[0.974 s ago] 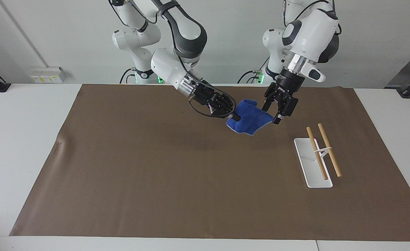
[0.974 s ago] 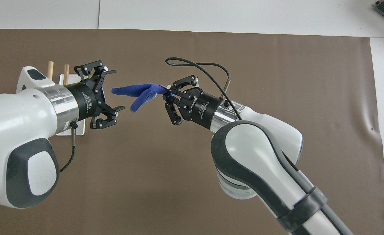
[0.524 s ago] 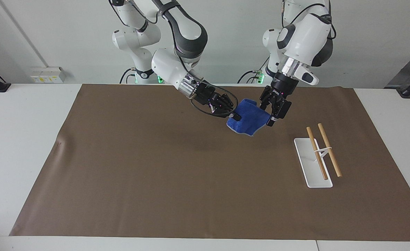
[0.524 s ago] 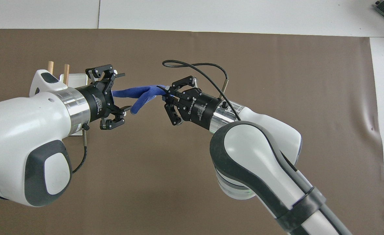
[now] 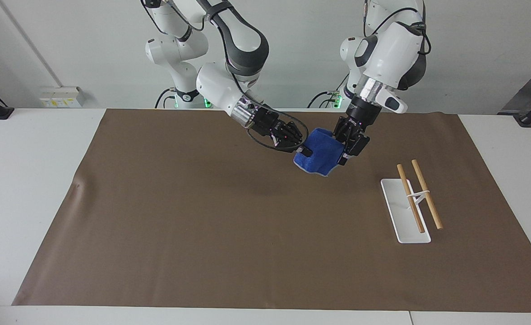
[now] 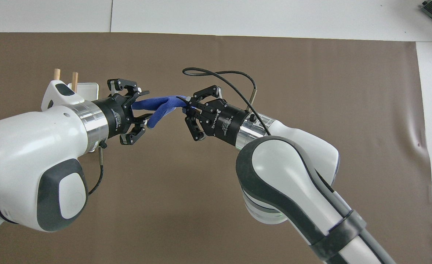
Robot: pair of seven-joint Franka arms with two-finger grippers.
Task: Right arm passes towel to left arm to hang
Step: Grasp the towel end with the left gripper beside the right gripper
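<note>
Handover point, mid-air over the brown mat [image 5: 202, 216] on the table [image 5: 35, 180]. Right pincer [image 5: 302, 150] pinched shut on one end of the towel [image 5: 319, 155]; cloth hangs off the mat, stretched roughly along the line between the two arms. Left pincer [image 5: 345, 152] sits at the towel's free end, fingers astride the cloth, partly closed; cannot tell if it grips. The free end points into the left pincer. Hanging rack [image 5: 412, 203] stands toward the left arm's end of the table.
</note>
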